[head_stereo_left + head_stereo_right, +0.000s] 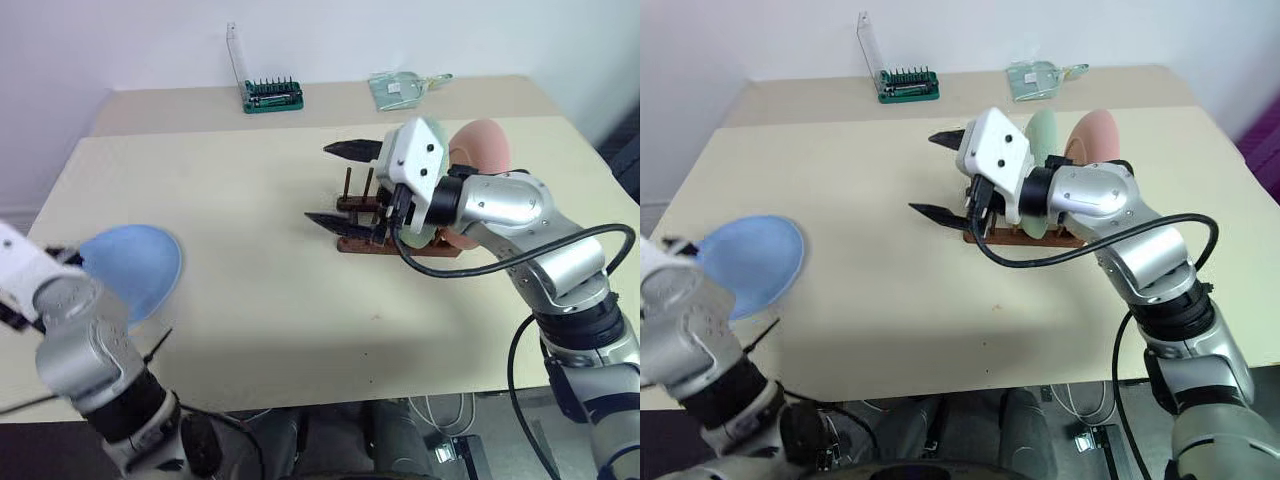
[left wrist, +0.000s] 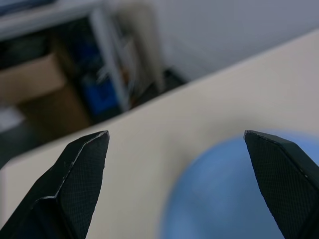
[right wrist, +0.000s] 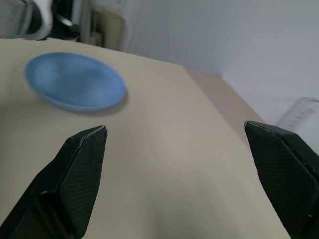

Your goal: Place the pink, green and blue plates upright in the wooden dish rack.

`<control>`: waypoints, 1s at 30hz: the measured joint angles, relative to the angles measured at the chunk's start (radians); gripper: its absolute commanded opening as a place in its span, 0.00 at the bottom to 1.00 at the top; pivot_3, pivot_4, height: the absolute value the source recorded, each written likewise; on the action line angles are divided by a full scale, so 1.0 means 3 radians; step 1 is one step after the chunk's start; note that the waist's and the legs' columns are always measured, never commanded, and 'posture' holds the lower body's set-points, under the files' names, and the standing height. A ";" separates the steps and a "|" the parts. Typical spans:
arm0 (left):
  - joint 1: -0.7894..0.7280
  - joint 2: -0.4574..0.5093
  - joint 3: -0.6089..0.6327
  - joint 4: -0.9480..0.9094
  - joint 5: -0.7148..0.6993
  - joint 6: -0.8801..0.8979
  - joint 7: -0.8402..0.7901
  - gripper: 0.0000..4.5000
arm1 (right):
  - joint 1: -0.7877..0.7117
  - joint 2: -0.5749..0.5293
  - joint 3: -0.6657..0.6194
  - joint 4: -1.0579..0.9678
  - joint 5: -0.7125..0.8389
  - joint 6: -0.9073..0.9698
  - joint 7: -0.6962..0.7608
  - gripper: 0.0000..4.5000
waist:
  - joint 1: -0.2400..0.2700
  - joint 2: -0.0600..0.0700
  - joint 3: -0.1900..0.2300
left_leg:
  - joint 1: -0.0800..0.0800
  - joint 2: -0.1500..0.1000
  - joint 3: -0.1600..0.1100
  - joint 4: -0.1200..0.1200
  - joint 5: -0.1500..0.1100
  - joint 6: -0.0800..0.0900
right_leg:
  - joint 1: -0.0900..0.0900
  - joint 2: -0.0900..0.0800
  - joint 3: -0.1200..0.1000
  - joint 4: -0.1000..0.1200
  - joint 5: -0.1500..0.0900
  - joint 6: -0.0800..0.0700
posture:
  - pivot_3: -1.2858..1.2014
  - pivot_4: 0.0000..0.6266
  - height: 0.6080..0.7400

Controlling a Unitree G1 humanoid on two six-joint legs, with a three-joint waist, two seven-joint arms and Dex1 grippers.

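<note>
wooden dish rack (image 1: 1035,236) mostly blocked by the wide-open right gripper (image 1: 937,176), green plate (image 1: 1042,140) and pink plate (image 1: 1092,140) upright in it, blue plate (image 1: 752,264) flat at table's left edge, left gripper (image 2: 177,149) spread open beside it

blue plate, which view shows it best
The right wrist view: the whole blue plate lies flat on the table, nothing covering it. In both eye views the left arm hides its near edge. The left wrist view shows a blurred part of it between the open left end effector fingers.
</note>
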 measured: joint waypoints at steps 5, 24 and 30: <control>-0.0061 -0.0426 0.0395 -0.0142 0.0012 0.0184 -0.0008 0.99 | 0.0041 0.0106 0.0028 0.0097 -0.0174 -0.0075 0.0101 1.00 | -0.0006 -0.0001 -0.0001 | 0.0007 0.0002 -0.0003 0.0000 0.0005 -0.0009 | 0.0003 0.0002 -0.0003 0.0009 0.0002 -0.0004 | 0.52 0.24 1.00; -0.0496 -0.0663 0.0613 0.0378 -0.0714 0.0025 -0.0793 0.01 | 0.0282 0.0238 -0.0013 -0.0116 -0.0425 0.0000 0.0081 1.00 | 0.0002 -0.0005 -0.0001 | 0.0005 0.0005 -0.0003 0.0001 0.0006 -0.0010 | 0.0003 0.0004 -0.0007 0.0008 0.0003 -0.0005 | 0.52 0.24 1.00; -0.0795 -0.0432 -0.0487 0.0399 -0.0936 -0.0414 -0.1466 0.01 | 0.0275 0.0171 0.0190 -0.0031 -0.0941 -0.0375 0.0123 1.00 | -0.0022 -0.0007 0.0000 | 0.0004 0.0006 0.0001 0.0001 0.0006 -0.0010 | 0.0000 0.0005 -0.0005 0.0007 0.0003 -0.0005 | 0.52 0.24 1.00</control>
